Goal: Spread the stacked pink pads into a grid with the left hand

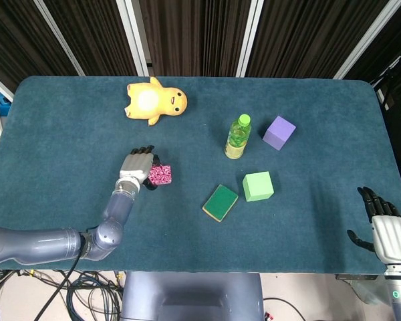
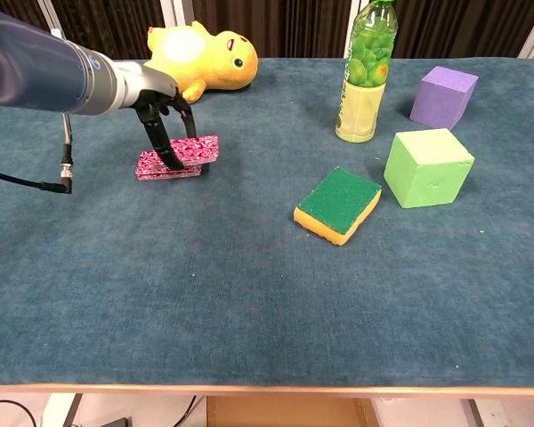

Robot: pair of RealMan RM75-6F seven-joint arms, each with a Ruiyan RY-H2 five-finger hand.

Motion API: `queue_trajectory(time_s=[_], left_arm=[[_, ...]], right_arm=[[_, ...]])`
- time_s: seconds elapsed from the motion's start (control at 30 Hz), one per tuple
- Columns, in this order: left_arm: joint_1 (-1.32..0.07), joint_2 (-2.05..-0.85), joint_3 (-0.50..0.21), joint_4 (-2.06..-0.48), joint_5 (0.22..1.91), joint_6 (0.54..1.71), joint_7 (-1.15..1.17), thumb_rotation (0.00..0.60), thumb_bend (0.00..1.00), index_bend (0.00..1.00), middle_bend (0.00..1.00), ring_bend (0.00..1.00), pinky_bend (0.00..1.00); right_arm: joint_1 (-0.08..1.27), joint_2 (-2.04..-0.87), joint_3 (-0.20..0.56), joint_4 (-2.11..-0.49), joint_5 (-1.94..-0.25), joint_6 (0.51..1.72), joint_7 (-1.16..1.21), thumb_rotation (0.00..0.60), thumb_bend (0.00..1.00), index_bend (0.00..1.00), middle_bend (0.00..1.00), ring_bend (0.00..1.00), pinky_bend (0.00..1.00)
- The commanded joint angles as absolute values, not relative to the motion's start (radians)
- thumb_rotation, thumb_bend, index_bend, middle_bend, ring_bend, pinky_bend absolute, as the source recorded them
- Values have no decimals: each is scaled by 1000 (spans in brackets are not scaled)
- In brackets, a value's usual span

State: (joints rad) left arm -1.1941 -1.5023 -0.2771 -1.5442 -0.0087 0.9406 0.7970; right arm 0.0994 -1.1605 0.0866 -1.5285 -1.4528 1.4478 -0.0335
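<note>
A low stack of pink patterned pads (image 2: 162, 167) lies on the blue table left of centre. My left hand (image 2: 163, 114) reaches down onto it and pinches the top pink pad (image 2: 198, 149), which sits raised and shifted to the right of the stack. In the head view the left hand (image 1: 138, 168) covers most of the stack, and the top pad (image 1: 162, 175) shows at its right. My right hand (image 1: 389, 234) hangs off the table's front right corner, fingers apart, holding nothing.
A yellow plush toy (image 1: 155, 101) lies behind the pads. To the right stand a green drink bottle (image 1: 238, 136), a purple cube (image 1: 279, 132), a light green cube (image 1: 258, 186) and a green-and-yellow sponge (image 1: 220, 202).
</note>
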Motion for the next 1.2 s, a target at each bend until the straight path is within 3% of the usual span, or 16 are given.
queue_trajectory(time_s=[0.03, 0.57, 1.2], left_arm=[[-1206, -1480, -293, -1610, -22, 969, 797, 600, 262, 488, 108, 0, 0], [-1340, -1574, -354, -1612, -115, 1063, 893, 600, 262, 489, 109, 0, 0], [-1353, -1706, -314, -1461, -61, 1047, 929, 600, 261, 472, 102, 0, 0]], right_arm=[[99, -1160, 86, -1530, -1454, 1449, -34, 600, 200, 4, 84, 162, 217], [99, -1157, 87, -1528, -1450, 1445, -25, 600, 199, 4, 84, 162, 217], [97, -1154, 91, -1520, -1445, 1447, -8, 600, 199, 4, 84, 163, 217]])
